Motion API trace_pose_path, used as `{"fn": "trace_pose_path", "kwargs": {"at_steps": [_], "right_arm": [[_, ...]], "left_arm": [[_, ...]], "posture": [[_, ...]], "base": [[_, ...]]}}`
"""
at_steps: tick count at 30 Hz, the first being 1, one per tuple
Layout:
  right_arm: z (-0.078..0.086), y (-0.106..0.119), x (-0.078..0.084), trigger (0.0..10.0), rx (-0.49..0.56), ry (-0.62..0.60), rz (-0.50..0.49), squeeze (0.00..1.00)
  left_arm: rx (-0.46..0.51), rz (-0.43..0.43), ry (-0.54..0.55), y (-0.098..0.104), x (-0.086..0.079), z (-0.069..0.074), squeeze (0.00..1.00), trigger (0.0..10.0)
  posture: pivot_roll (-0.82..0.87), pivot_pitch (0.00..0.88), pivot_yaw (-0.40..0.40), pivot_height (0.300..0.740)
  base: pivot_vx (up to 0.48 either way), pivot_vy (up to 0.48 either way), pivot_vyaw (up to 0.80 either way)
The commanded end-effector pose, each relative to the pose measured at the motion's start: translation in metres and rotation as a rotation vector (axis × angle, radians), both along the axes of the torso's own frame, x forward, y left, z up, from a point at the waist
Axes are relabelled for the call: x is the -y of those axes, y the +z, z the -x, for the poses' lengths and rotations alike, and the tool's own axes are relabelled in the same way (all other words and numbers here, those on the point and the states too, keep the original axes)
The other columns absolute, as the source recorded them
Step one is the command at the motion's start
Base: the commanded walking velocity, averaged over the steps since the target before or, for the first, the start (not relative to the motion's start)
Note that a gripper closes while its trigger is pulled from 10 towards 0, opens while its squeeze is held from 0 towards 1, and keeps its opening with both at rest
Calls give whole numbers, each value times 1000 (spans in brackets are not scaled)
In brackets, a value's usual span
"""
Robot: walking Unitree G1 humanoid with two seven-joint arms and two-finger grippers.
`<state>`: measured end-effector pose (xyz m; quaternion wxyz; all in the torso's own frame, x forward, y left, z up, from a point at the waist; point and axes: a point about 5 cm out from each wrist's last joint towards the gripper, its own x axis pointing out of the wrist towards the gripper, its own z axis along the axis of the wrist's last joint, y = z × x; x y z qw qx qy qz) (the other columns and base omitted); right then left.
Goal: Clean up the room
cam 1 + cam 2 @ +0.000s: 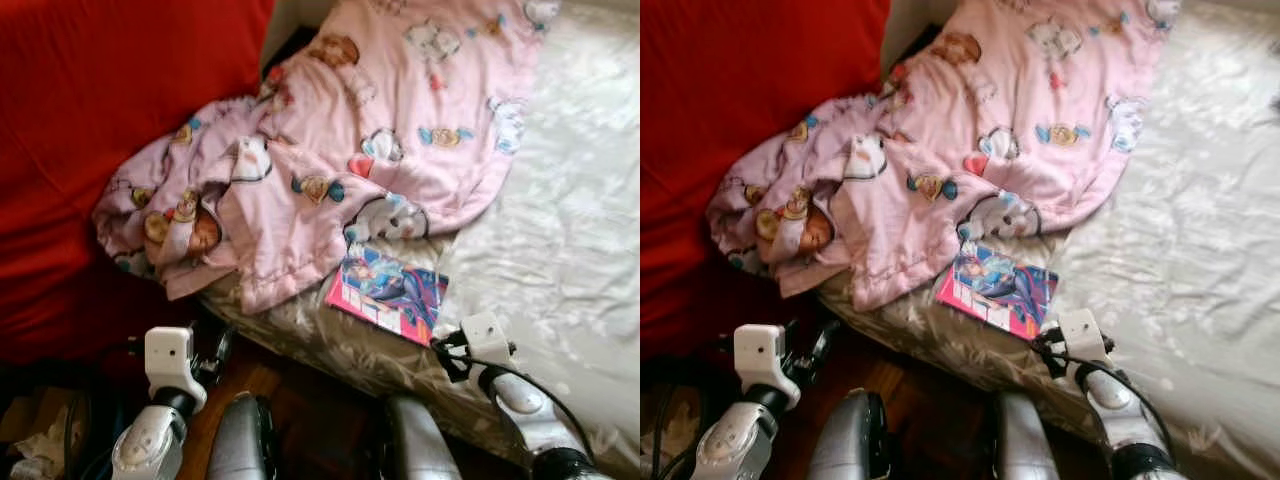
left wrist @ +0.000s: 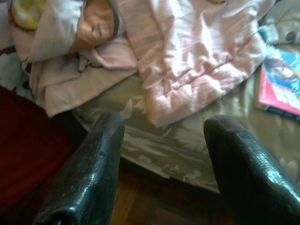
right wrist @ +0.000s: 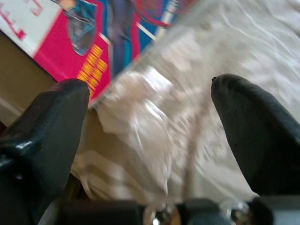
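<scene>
A crumpled pink blanket (image 1: 380, 130) with cartoon prints lies across the bed, and one corner hangs over the bed's near edge. A pink and blue comic book (image 1: 390, 290) lies flat on the sheet just in front of it. My right gripper (image 1: 450, 352) hovers open at the bed's edge, right beside the book's near corner; in the right wrist view the book (image 3: 93, 33) lies just past one fingertip. Further left, my left gripper (image 1: 215, 352) is open and low by the bed's edge, below the hanging blanket (image 2: 197, 61).
The bed has a shiny pale sheet (image 1: 570, 230) that spreads to the right. A big red fabric (image 1: 90, 120) fills the left side. Dark wooden floor (image 1: 300, 400) lies between me and the bed. Crumpled paper (image 1: 30, 445) sits at the lower left.
</scene>
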<state>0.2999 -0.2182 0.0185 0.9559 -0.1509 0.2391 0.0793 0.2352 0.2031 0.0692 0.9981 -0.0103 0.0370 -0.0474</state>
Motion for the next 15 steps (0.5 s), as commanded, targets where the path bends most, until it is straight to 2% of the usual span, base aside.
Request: {"fn": "trace_pose_path", "kwargs": {"at_steps": [1, 2, 6, 10, 15], "right_arm": [[3, -7, 1, 10000, -63, 33, 24, 0], [3, -7, 1, 10000, -63, 33, 24, 0], [-11, 8, 7, 10000, -45, 82, 140, 0], [-17, 16, 12, 10000, -56, 147, 223, 0], [-21, 25, 23, 10000, -61, 163, 254, 0]], "left_arm": [[-21, -15, 0, 0, -4, 6, 0, 10000], [-21, -15, 0, 0, -4, 6, 0, 10000], [-42, -24, -7, 2, -6, 14, 0, 10000], [-54, -33, -9, 3, -9, 20, 0, 10000], [-57, -41, -12, 5, -12, 20, 0, 10000]], "posture": [[71, 359, 31, 623], [71, 359, 31, 623], [92, 378, 45, 623], [105, 390, 55, 623], [107, 390, 65, 623]], "base": [[0, 0, 0], [0, 0, 0], [0, 0, 0], [0, 0, 0], [0, 0, 0]]}}
